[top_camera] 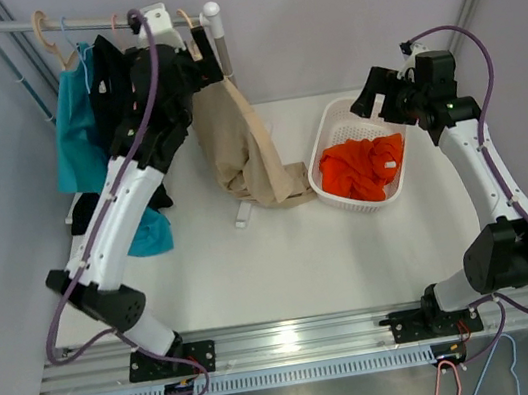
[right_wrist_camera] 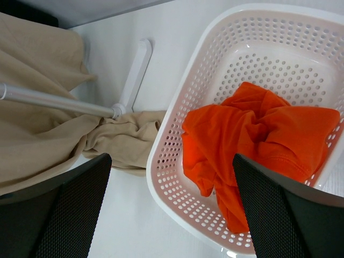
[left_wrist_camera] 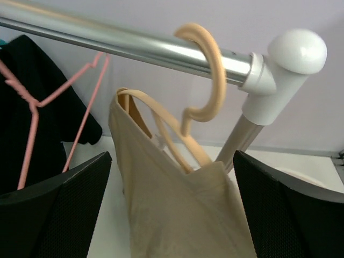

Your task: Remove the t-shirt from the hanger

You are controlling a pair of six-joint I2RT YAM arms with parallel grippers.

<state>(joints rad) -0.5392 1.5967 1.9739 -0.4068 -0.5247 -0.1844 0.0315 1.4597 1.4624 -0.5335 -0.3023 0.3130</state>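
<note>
The left gripper point(left_wrist_camera: 169, 161) stands spread wide and holds nothing. Straight ahead, between the lines of its two fingers, hangs the tan shirt point(left_wrist_camera: 177, 215), its top edge draped over the hanger point(left_wrist_camera: 217, 75). Whether the cloth touches either finger I cannot tell. The hanger's hook curls over the rod point(left_wrist_camera: 134, 45) above and beyond the jaws, close to the white cap point(left_wrist_camera: 298, 51) off to the right. The shirt's long axis runs down from the hanger towards the table, where its lower part lies heaped. Off the left finger a pink hanger point(left_wrist_camera: 70, 81) sits against a black garment point(left_wrist_camera: 48, 134). This arm is much the nearer, reaching up and forward with its wrist at rod height. The likely next move is to close on the shoulder cloth and pull it down and off.

The right gripper point(right_wrist_camera: 172, 172) is likewise released and empty. It hovers over the near wall of the basket point(right_wrist_camera: 166, 140), with an orange shirt point(right_wrist_camera: 258, 129) inside, ahead and to the right. The tan shirt lies to its left.
</note>
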